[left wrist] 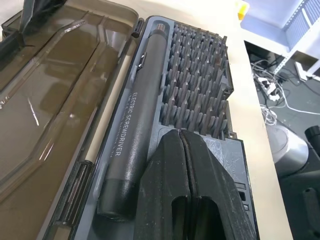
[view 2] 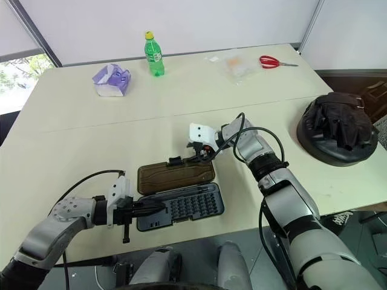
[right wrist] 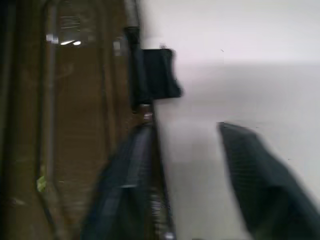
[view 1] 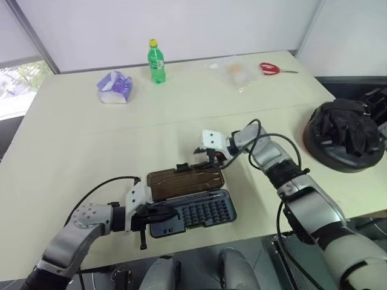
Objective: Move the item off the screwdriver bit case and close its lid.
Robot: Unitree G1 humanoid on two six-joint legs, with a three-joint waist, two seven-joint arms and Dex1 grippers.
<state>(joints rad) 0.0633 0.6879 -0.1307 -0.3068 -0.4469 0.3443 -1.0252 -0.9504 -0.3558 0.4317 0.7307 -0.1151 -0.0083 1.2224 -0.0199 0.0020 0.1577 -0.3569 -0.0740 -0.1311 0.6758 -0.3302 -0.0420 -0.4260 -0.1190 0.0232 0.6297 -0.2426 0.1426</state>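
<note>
The screwdriver bit case (view 1: 199, 212) lies open near the table's front edge, its rows of bits and a grey electric screwdriver (left wrist: 135, 125) showing. Its smoky brown lid (view 1: 184, 181) lies flat on the table behind the tray, black latch (right wrist: 159, 75) at its far edge. My left gripper (view 1: 162, 212) is shut, its fingertips (left wrist: 172, 150) resting on the tray's left end. My right gripper (view 1: 211, 159) hovers at the lid's far right edge, open, with one finger over the lid's rim and the other over bare table. The item (view 1: 343, 136), a black fabric mound on a round base, sits far right on the table.
Along the table's far side stand a green bottle (view 1: 156, 61), a purple tissue pack (view 1: 115, 86), a clear plastic bag (view 1: 236, 72) and red scissors (view 1: 272, 68). The table's front edge runs just below the case.
</note>
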